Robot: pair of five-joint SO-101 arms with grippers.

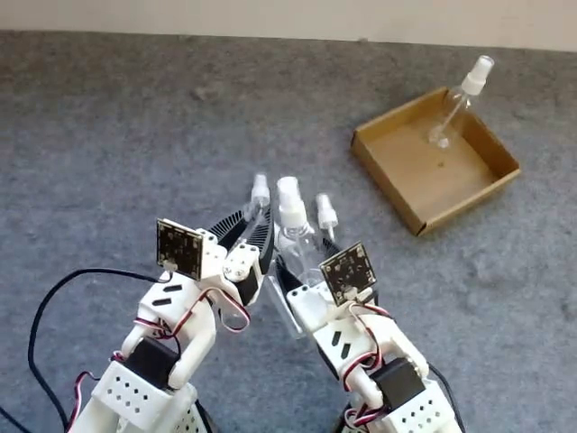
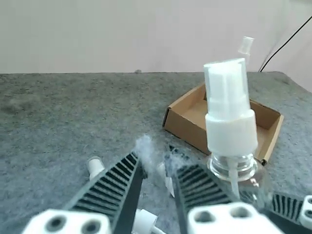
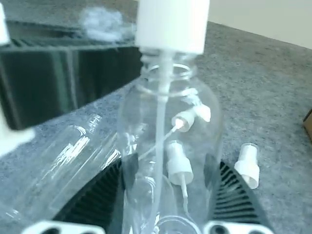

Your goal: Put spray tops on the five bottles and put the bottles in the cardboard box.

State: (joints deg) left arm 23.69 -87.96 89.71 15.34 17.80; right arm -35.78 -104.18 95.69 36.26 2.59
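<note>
Right jaws clench the bottle [image 3: 165, 146] upright; its top [image 3: 173, 24] sits high on the neck, likely unscrewed. Left jaws, parted and empty, stand just beside. Carried toward the box [image 1: 383, 185] now, the top could topple.

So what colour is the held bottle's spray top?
White. The spray top on the bottle shows best in the left wrist view.
</note>
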